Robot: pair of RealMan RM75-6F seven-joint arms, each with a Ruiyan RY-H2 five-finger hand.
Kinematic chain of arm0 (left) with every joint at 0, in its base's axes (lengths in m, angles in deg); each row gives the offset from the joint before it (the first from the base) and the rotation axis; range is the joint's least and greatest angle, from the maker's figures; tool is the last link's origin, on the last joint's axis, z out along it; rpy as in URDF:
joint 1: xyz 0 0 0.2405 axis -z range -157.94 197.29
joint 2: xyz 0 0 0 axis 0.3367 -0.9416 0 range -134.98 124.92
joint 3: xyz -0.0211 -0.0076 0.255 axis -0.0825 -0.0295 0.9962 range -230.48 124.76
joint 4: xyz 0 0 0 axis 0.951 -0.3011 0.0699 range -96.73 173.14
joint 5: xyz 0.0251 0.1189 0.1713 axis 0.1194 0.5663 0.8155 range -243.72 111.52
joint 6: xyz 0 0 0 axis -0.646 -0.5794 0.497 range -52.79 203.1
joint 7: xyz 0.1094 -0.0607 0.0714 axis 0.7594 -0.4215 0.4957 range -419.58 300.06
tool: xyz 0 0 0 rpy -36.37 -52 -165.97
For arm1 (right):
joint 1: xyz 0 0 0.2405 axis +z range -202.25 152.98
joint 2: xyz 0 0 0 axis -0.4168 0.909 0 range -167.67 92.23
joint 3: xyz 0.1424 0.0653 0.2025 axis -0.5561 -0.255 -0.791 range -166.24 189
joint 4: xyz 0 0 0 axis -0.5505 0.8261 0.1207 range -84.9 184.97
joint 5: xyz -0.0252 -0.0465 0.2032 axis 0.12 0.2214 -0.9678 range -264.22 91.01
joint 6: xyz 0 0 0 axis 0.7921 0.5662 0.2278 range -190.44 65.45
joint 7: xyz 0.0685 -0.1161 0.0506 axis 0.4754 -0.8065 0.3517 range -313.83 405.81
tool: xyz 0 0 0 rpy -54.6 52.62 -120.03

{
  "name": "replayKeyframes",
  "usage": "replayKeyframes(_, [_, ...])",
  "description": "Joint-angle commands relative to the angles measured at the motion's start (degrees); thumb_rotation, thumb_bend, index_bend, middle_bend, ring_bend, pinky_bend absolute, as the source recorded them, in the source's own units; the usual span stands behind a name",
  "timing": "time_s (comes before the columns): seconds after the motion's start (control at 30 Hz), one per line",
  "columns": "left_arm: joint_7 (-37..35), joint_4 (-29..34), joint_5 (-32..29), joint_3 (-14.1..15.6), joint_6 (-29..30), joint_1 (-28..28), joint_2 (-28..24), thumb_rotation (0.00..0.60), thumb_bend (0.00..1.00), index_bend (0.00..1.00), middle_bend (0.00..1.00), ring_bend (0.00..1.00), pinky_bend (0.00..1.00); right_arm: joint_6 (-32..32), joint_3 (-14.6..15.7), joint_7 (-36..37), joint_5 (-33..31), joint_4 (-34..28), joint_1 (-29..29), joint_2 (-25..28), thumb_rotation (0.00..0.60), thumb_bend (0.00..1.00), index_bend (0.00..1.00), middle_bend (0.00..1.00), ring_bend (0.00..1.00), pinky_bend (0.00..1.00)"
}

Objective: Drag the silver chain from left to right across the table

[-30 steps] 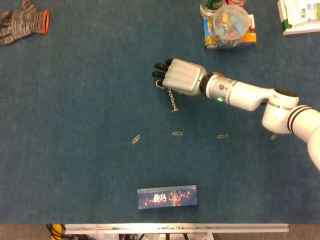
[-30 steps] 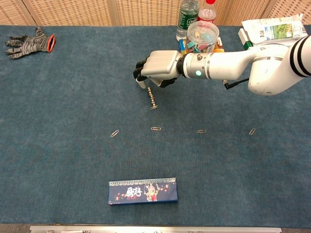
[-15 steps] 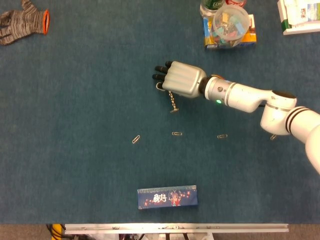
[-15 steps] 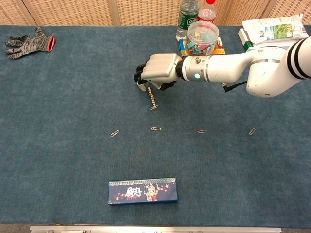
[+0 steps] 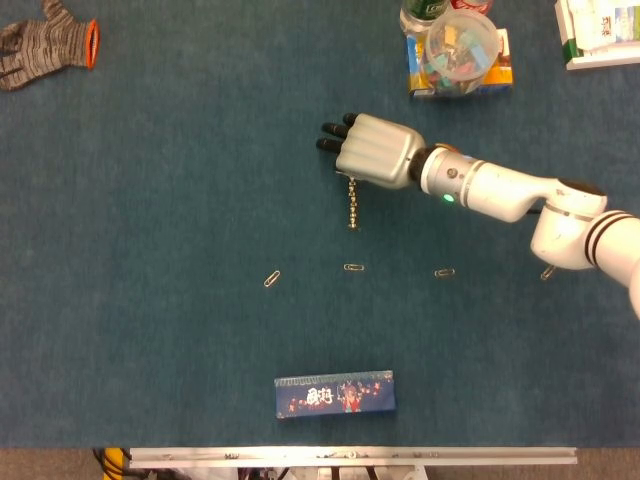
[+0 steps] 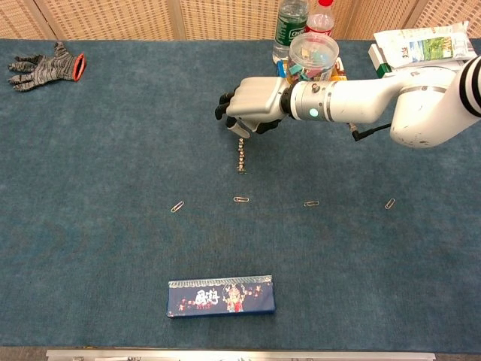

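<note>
A short silver chain (image 5: 353, 206) (image 6: 240, 156) lies on the blue table cloth near the middle, running straight down from under my right hand. My right hand (image 5: 372, 152) (image 6: 252, 104) lies knuckles-up over the chain's upper end, fingers pointing left, clear of it, with only the thumb tip at that end; the contact itself is hidden beneath the hand. The chain's lower end rests free on the cloth. My left hand shows in neither view.
Several paper clips (image 5: 354, 268) (image 6: 240, 199) lie scattered below the chain. A blue box (image 5: 334, 393) (image 6: 221, 295) sits near the front edge. Bottles and a clear tub of clips (image 5: 458, 45) stand at the back right. A grey glove (image 5: 45, 42) lies at the back left.
My right hand has shifted to the right, and the chain has moved with it, now hanging straight down instead of slanting.
</note>
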Motion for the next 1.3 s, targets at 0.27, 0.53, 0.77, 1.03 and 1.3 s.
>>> replayKeyframes(0.27, [0.1,0.3,0.0,0.0,0.2,0.0,-0.1,0.600,0.12,0.51,0.18,0.06,0.01,0.3,-0.7,-1.8,-0.8,-2.0,-0.6,0.8,0.600,1.00,0.57,0.17,0.10,0.24])
replayKeyframes(0.53, [-0.2,0.1,0.0,-0.1,0.6,-0.3,-0.2,0.600,0.12,0.52,0.18,0.06,0.01,-0.5,-1.2,-2.3,-0.9,-2.0,0.0,-0.4,0.600,1.00,0.53,0.17,0.10,0.24])
replayKeyframes(0.77, [-0.7,0.2,0.1,-0.2,0.8,-0.5,-0.4,0.600,0.12,0.52,0.18,0.06,0.01,-1.2,-1.3,-2.0,-0.9,-0.7,0.5,-1.8,0.600,1.00,0.52,0.17,0.10,0.24])
replayKeyframes(1.03, [-1.1,0.3,0.5,-0.1,0.7,-0.5,-0.6,0.600,0.12,0.52,0.18,0.06,0.01,-1.4,-1.1,-2.0,-0.7,0.2,0.7,-2.5,0.600,1.00,0.51,0.17,0.10,0.24])
replayKeyframes(1.3, [-1.1,0.4,0.6,-0.1,0.8,-0.6,-0.6,0.600,0.12,0.52,0.18,0.06,0.01,-1.7,-1.1,-2.4,-0.9,0.6,0.7,-2.7,0.600,1.00,0.51,0.17,0.10,0.24])
